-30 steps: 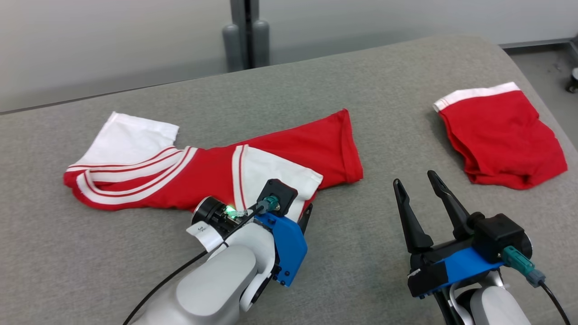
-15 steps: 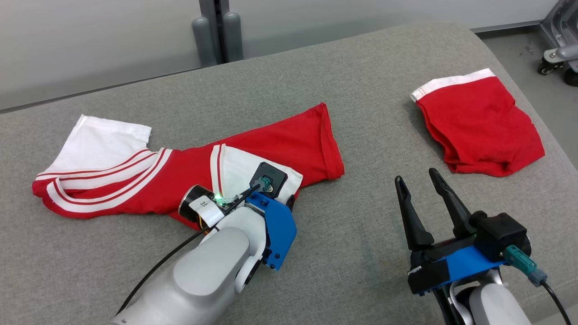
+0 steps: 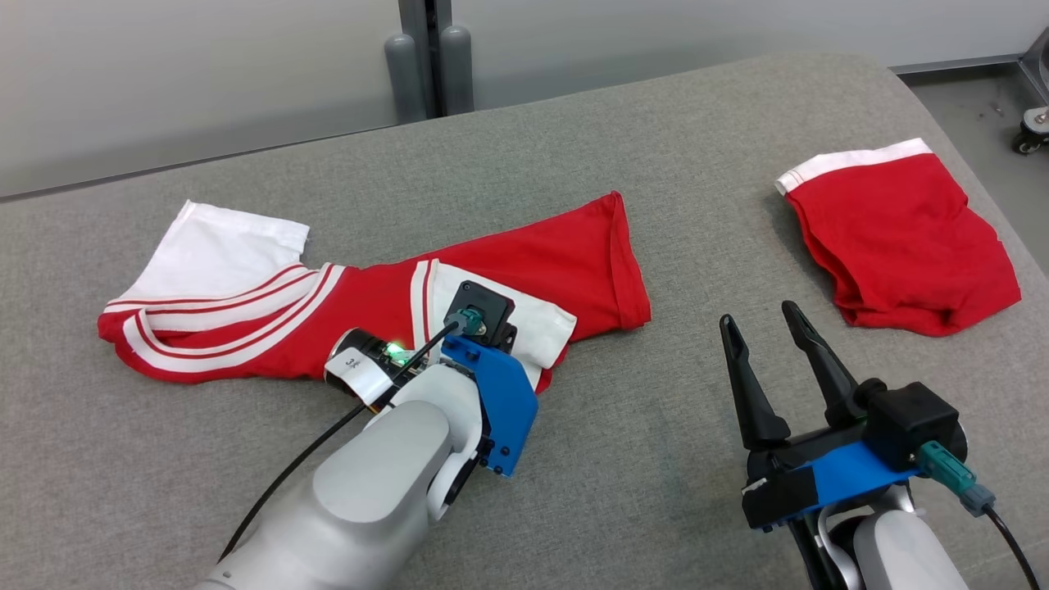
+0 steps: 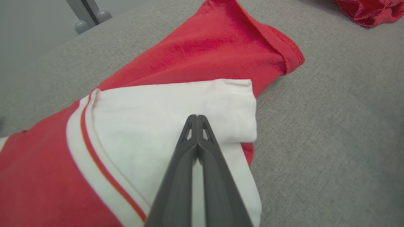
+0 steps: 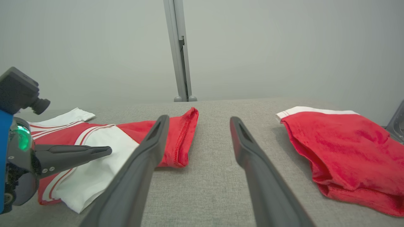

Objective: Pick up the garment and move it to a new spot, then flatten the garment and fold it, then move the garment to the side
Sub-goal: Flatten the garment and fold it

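Note:
The garment (image 3: 524, 262), a red shirt with white sleeves and white stripes, lies partly folded in a long strip across the left and middle of the grey padded table (image 3: 672, 139). My left gripper (image 4: 197, 117) is shut, its two fingers pressed together just above the folded white sleeve (image 4: 164, 107) at the shirt's near edge. No cloth shows between the fingers. From the right wrist view, the left gripper (image 5: 107, 150) lies level over that sleeve. My right gripper (image 3: 757, 315) stands open over bare table, right of the shirt, with nothing in it. The same open right gripper (image 5: 199, 119) faces the shirt's red hem (image 5: 184, 138).
A folded red pair of shorts (image 3: 901, 238) with a white waistband lies at the table's far right. A grey post (image 3: 426, 57) stands behind the table's far edge. A caster wheel (image 3: 1028, 135) is on the floor at the right.
My left gripper's fingers have closed, and the arm has edged forward over the white sleeve. The head camera has swung, shifting the whole picture. The right gripper stays open in place.

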